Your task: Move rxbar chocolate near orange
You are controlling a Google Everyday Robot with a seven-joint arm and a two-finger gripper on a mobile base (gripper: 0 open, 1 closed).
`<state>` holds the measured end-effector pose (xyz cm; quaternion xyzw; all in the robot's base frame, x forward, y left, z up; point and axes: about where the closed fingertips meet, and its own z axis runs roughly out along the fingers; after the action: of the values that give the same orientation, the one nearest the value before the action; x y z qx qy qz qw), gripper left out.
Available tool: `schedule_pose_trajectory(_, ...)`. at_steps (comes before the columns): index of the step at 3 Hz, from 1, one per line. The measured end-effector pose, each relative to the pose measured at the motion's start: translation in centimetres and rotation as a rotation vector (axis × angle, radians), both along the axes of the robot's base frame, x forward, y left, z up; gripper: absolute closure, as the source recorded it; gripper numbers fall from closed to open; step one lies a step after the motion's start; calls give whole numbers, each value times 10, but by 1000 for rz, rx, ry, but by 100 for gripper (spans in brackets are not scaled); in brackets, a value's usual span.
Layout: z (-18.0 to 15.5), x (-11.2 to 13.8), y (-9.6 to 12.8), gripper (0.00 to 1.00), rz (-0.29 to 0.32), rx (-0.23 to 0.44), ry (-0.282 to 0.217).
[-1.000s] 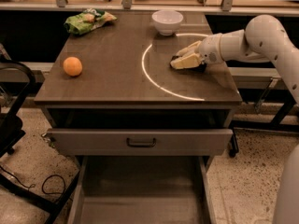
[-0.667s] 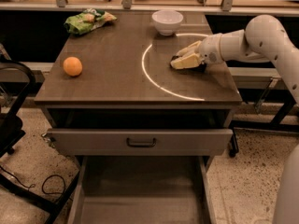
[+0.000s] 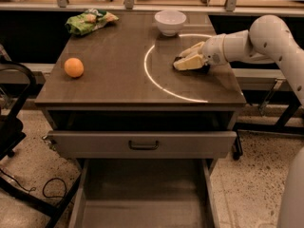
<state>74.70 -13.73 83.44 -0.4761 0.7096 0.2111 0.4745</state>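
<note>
The orange (image 3: pixel 73 67) lies at the left side of the table (image 3: pixel 114 84), near the left edge. My gripper (image 3: pixel 186 61) is low over the right part of the table, down at the rxbar chocolate (image 3: pixel 179 59). Only a dark sliver of the bar shows from under the gripper; the rest is hidden. The bar lies far to the right of the orange, with most of the table's width between them.
A white bowl (image 3: pixel 170 22) stands at the back, just behind and left of the gripper. A green and yellow snack bag (image 3: pixel 89 22) lies at the back left. A drawer (image 3: pixel 142 144) stands open under the table's front edge. A dark chair (image 3: pixel 12 108) is at the left.
</note>
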Motion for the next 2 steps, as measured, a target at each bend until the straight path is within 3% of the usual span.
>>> schedule_pose_trajectory(1, 0, 0, 0, 61, 0, 0, 0)
schedule_pose_trajectory(2, 0, 0, 0, 30, 1, 0, 0)
